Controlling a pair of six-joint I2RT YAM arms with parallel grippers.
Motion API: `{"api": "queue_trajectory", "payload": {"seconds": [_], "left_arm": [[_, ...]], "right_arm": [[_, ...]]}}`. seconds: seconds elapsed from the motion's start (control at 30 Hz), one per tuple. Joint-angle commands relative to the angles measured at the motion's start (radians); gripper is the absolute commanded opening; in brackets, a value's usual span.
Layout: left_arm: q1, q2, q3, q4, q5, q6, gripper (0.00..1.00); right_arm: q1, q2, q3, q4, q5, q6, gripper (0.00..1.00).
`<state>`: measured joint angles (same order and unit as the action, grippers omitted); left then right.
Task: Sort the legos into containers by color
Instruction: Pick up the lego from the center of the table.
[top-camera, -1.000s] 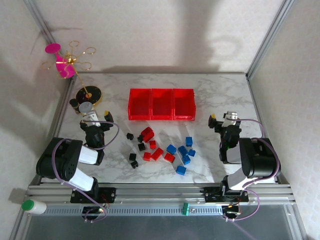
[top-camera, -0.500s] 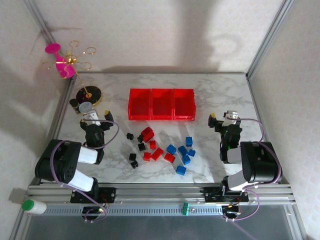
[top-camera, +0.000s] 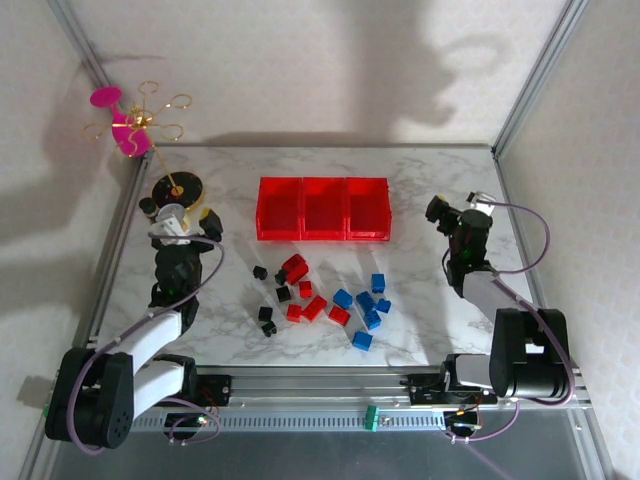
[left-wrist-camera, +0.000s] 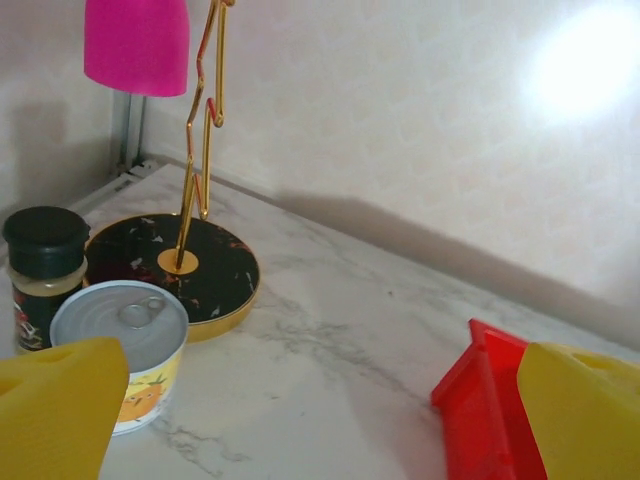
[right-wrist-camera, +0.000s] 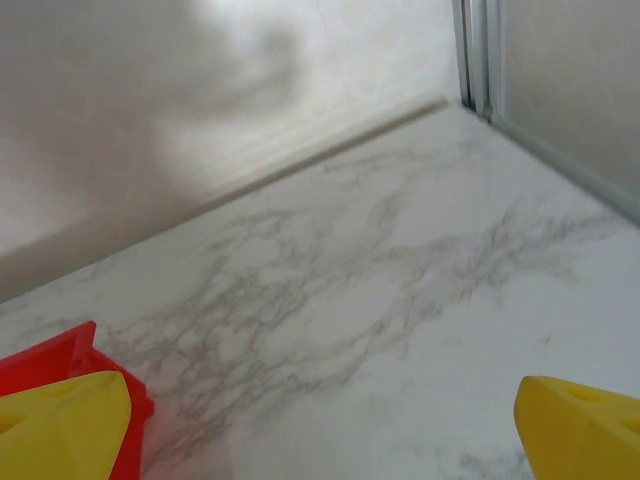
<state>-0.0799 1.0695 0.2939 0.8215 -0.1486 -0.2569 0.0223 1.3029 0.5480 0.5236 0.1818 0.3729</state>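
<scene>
The legos (top-camera: 314, 307) lie just as they did a second ago, loose in the middle of the tabletop (top-camera: 420, 180) on the near side of the containers (top-camera: 323, 208). The red ones are central, the blue toward the right edge and the black toward the left, and none is binned yet. The containers, three joined bins of bright red translucent plastic, sit toward the far edge. What has changed is my arms: both have unfolded and reached forward. The left claw (top-camera: 186, 222) now hangs by the left edge and the right claw (top-camera: 460, 212) by the right, each spread wide and holding nothing. I take that as leaving rest, with sorting not begun. The bricks look small, hard and blocky, and the tabletop is smooth and marble-patterned. Past my left claw's yellow fingers (left-wrist-camera: 55, 415) stand a ring-pull tin (left-wrist-camera: 125, 335), a dark-lidded jar (left-wrist-camera: 42, 265) and a black-and-gold disc stand (left-wrist-camera: 215, 270).
</scene>
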Motion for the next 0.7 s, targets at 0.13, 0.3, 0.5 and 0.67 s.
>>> {"api": "queue_trajectory", "payload": {"seconds": [0.13,0.3,0.5,0.67], "left_arm": [[0.019,-0.041,0.109,-0.304,0.029,-0.224,0.99],[-0.036,-0.069,0.107,-0.372,0.111,-0.224,1.00],[-0.184,-0.101,0.179,-0.651,0.051,-0.227,1.00],[-0.275,-0.095,0.230,-0.841,0.055,-0.259,1.00]], "right_arm": [[0.103,-0.004,0.044,-0.275,0.020,0.129,0.99],[0.233,0.007,0.057,-0.326,0.017,0.141,0.99],[0.416,0.035,0.104,-0.395,0.035,0.170,0.99],[0.583,0.067,0.183,-0.488,0.044,0.197,0.99]]}}
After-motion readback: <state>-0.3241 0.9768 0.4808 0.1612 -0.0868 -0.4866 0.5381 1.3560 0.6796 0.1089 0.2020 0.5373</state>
